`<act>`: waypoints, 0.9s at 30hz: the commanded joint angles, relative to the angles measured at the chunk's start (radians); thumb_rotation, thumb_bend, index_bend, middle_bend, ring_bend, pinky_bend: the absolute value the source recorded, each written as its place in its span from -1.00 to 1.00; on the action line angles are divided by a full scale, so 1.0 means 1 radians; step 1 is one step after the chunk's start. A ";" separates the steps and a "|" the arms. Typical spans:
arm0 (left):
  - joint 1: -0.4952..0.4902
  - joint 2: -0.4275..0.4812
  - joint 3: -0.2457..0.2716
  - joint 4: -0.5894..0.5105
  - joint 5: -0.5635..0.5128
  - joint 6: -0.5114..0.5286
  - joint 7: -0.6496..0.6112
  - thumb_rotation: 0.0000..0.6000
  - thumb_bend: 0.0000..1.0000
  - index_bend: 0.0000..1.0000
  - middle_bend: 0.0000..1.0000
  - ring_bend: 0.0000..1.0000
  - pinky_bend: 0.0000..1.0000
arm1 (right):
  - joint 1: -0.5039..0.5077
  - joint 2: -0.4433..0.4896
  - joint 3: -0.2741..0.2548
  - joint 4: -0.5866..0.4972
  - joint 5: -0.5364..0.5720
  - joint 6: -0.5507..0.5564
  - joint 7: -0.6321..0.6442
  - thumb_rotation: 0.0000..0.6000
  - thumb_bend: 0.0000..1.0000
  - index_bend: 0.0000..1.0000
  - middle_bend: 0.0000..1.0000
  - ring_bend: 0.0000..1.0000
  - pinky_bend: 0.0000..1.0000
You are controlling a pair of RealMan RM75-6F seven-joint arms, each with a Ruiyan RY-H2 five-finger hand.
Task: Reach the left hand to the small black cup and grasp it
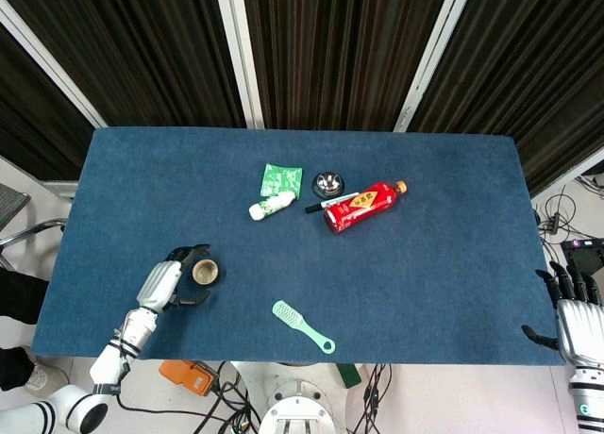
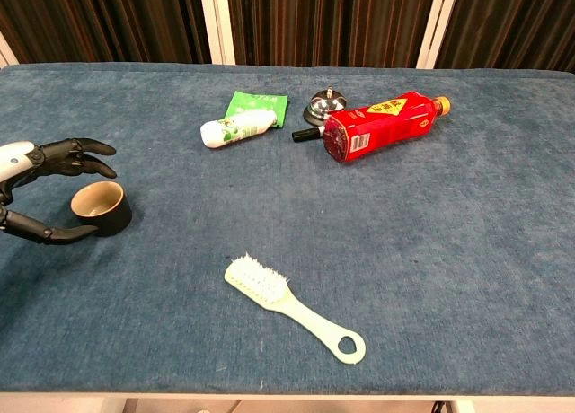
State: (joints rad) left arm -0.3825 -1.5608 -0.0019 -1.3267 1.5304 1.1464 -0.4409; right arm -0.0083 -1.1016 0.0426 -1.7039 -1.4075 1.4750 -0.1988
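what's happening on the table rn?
The left hand is at the small black cup, fingers spread open around it from the side but not closed on it, so no grasp yet. The cup stands upright on the blue table. The right hand sits idle off the table's right edge. A red bottle, a green brush and a white tube lie untouched.

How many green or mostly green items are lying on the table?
2: a green packet at the back and a pale green brush near the front edge. None appear hidden.
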 commanded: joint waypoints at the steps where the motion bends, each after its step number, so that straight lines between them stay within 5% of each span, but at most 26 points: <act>1: 0.000 -0.009 0.001 0.013 -0.004 0.002 -0.006 1.00 -0.54 -0.68 -0.51 -0.69 -0.76 | 0.000 0.000 0.000 0.000 0.000 0.000 0.000 1.00 -0.59 -0.52 -0.72 -0.78 -0.79; 13: 0.004 -0.050 0.002 0.096 -0.023 -0.001 -0.054 1.00 -0.48 -0.62 -0.41 -0.65 -0.72 | 0.002 0.000 0.000 -0.002 0.004 -0.003 -0.005 1.00 -0.59 -0.52 -0.72 -0.78 -0.79; 27: 0.016 -0.083 -0.009 0.123 -0.018 0.050 -0.068 1.00 -0.31 -0.09 -0.13 -0.50 -0.61 | 0.002 0.001 0.001 -0.002 0.005 -0.002 0.000 1.00 -0.59 -0.52 -0.72 -0.78 -0.79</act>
State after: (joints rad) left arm -0.3664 -1.6460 -0.0095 -1.2009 1.5109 1.1941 -0.5071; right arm -0.0065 -1.1002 0.0431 -1.7060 -1.4026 1.4734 -0.1991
